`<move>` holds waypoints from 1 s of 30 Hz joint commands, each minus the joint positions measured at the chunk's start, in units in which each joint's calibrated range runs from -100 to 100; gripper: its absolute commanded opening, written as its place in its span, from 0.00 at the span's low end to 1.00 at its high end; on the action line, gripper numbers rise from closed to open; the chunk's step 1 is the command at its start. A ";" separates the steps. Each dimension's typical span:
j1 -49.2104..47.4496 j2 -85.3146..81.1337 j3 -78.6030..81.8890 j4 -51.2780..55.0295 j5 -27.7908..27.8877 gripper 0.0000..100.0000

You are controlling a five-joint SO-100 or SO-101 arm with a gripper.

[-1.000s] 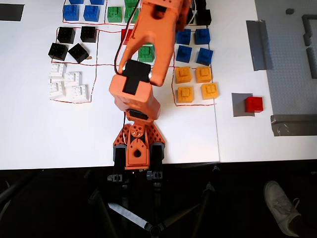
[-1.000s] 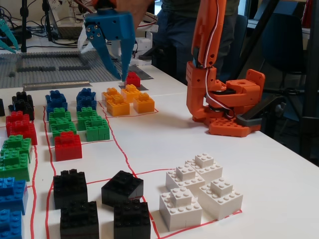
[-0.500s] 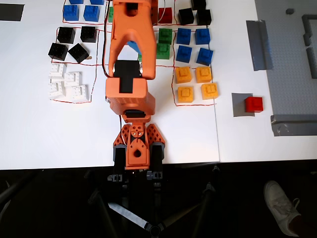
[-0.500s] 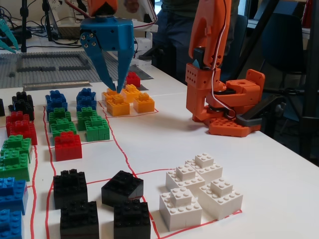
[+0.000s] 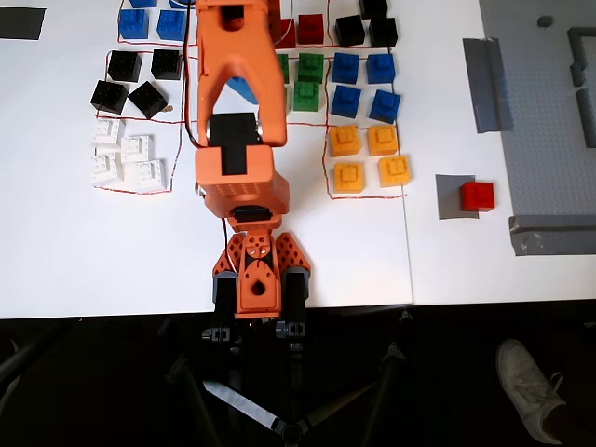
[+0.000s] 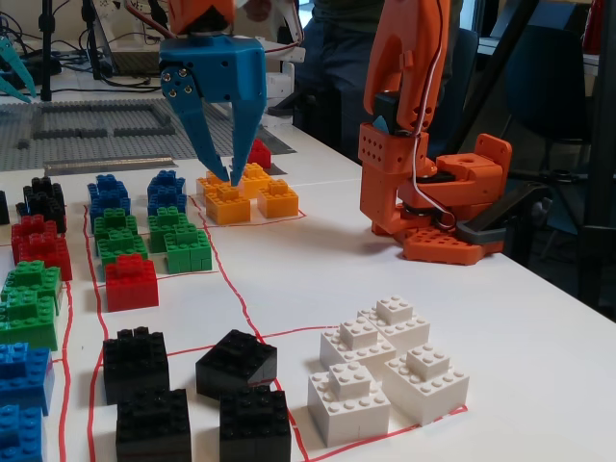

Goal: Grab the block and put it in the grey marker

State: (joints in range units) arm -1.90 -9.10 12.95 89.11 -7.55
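Note:
A small red block (image 5: 478,196) rests on the right part of the square grey marker (image 5: 453,196), to the right of the yellow blocks in the overhead view. In the fixed view the same red block (image 6: 258,152) peeks out behind the blue gripper (image 6: 223,180). The gripper hangs closed and empty, fingertips pointing down just above the yellow blocks (image 6: 245,192). Seen from overhead, the orange arm (image 5: 237,112) stretches up over the coloured blocks and covers most of the gripper. It is well to the left of the red block.
Groups of black (image 5: 135,79), white (image 5: 130,158), green (image 5: 307,82), blue (image 5: 363,84) and yellow (image 5: 369,156) blocks sit in red-outlined fields. Other red blocks (image 6: 131,281) lie among them. Long grey tape strips (image 5: 486,84) and a grey baseplate (image 5: 549,112) lie at the right.
In the overhead view the arm has swung left, away from the red block on the marker. In the fixed view the closed gripper has moved lower, over the yellow blocks.

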 commanded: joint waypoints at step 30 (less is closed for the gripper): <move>-1.09 -2.47 -4.73 0.37 -0.24 0.00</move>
State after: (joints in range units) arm -1.81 -9.01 12.95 89.11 -7.64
